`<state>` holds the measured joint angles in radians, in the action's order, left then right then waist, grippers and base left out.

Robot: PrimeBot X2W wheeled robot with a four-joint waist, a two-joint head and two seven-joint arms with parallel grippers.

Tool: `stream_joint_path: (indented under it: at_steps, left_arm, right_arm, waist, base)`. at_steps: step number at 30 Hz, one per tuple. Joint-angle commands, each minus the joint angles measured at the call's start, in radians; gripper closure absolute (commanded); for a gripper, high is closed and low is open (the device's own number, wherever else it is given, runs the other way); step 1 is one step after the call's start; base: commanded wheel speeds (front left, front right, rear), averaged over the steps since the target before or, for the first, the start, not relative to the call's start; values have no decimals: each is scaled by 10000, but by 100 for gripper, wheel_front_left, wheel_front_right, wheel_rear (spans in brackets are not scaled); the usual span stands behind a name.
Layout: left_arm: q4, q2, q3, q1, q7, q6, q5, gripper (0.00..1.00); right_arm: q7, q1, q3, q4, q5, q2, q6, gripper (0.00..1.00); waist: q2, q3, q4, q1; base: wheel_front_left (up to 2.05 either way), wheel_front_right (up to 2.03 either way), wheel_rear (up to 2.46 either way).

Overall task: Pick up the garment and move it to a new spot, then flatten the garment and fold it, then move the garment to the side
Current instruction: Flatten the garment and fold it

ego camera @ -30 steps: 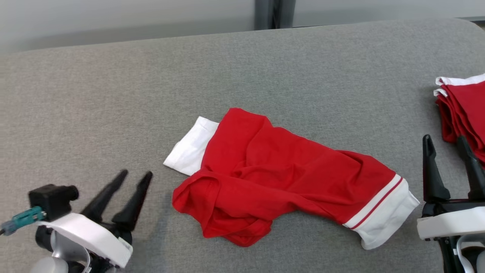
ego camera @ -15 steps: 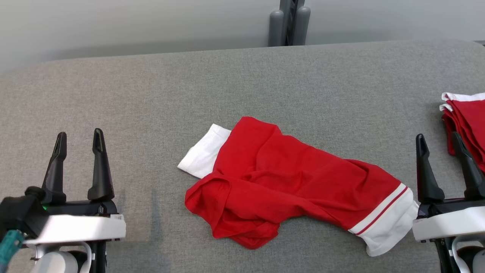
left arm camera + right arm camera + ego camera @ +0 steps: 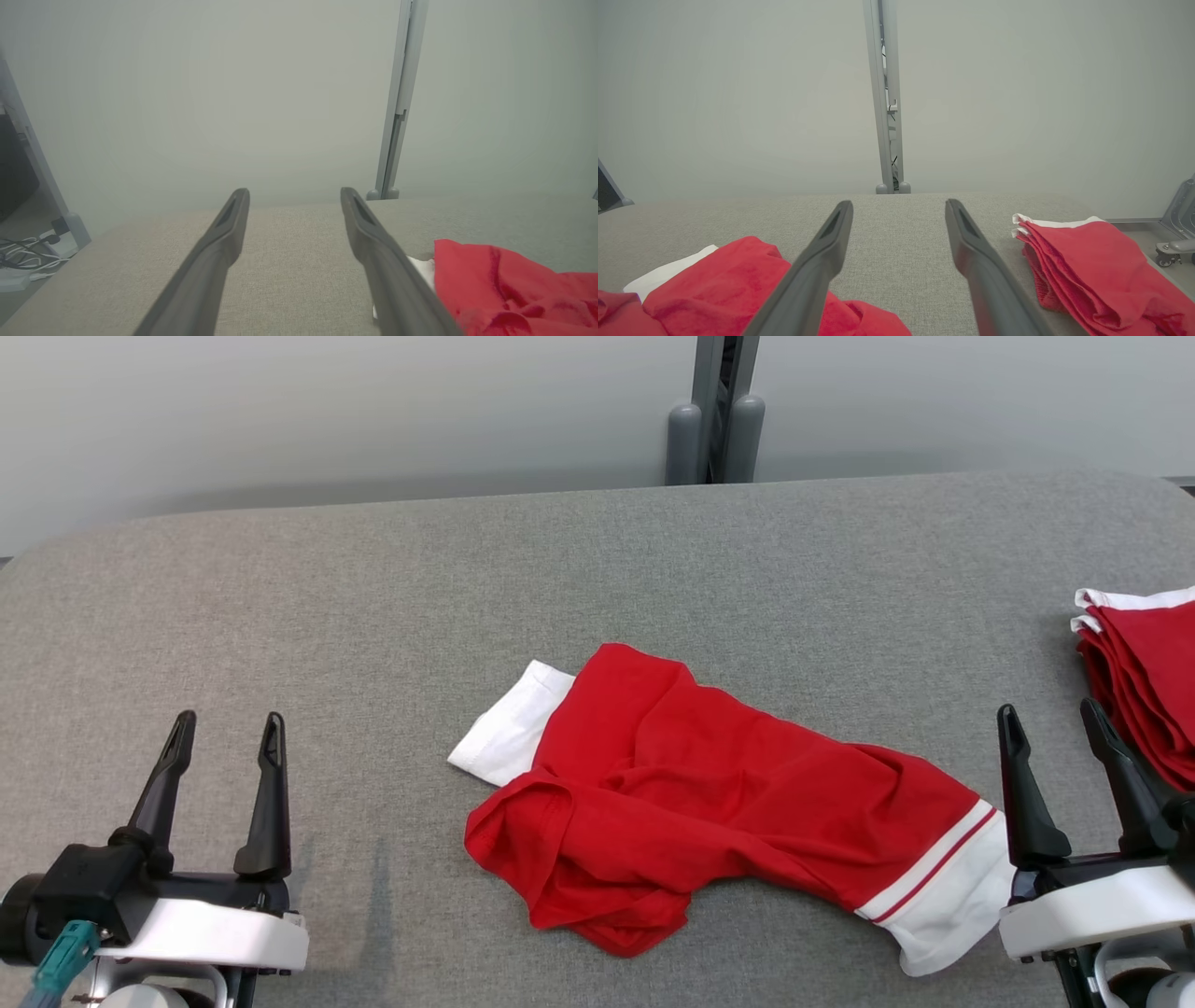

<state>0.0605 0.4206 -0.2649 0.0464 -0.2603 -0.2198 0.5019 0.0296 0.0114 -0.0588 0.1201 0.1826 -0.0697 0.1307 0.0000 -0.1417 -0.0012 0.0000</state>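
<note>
Noted right gripper (image 3: 1047, 709) spread wide and empty, just beside the white-hemmed end of the garment (image 3: 728, 803). Noted left gripper (image 3: 230, 719) equally agape, well apart from the bunched red end. Logged garment crumpled mid-table (image 3: 560, 569), long axis slanting far-left to near-right; judged right arm nearer.

Soft, even light falls on the grey counter (image 3: 597, 579). The head view is sharp; a dim shadow band lies along the counter's far edge, thin shadows under the garment (image 3: 728, 803) upon it. Wrist views are hazy, the wall (image 3: 187, 93) beyond the counter washed pale.
</note>
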Motion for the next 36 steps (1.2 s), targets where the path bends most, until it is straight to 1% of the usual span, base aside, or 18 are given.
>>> stream_joint_path:
  at_steps: [1,10,16,19,22,23,24,28,32,36]
  left_arm:
    - [-108,47,-9,-82,-14,70,-35,0]
    - [-188,68,-96,104,66,44,-5,0]
    - [162,184,-476,383,554,-15,-319,0]
    - [363,156,-980,536,1157,195,-411,0]
    - [515,46,-1563,881,1981,449,-409,0]
    - [488,-6,-1797,923,2392,548,-321,0]
    - [488,-6,-1797,923,2392,548,-321,0]
    - [444,-139,-2465,1291,3721,881,-23,0]
    - [421,-283,-2980,1549,4803,1247,335,0]
    - [288,-387,-3446,1789,5668,1434,493,0]
  right_arm:
    - [-40,-50,-21,-3,33,-58,1,0]
    - [-65,-28,2,-63,104,-61,1,0]
    - [-102,25,19,-53,94,-81,1,0]
    - [-160,93,48,-37,68,-91,1,0]
    - [-175,132,86,-45,90,-88,1,0]
    - [-185,150,110,-59,110,-84,1,0]
    - [-185,150,110,-59,110,-84,1,0]
    - [-166,181,167,-125,159,-57,1,0]
    - [-96,237,206,-168,209,-24,1,0]
    - [11,323,229,-247,248,19,1,0]
  waist:
    - [0,26,7,0]
    - [0,19,52,0]
    - [0,-44,65,0]
    - [0,-109,34,0]
    - [0,-184,-31,0]
    - [0,-216,-71,0]
    - [0,-216,-71,0]
    - [0,-337,-235,0]
    - [0,-493,-439,0]
    - [0,-648,-676,0]
  base:
    - [0,0,0]
    - [0,0,0]
    - [0,0,0]
    - [0,0,0]
    - [0,0,0]
    - [0,0,0]
    - [0,0,0]
    - [0,0,0]
    - [0,0,0]
    - [0,0,0]
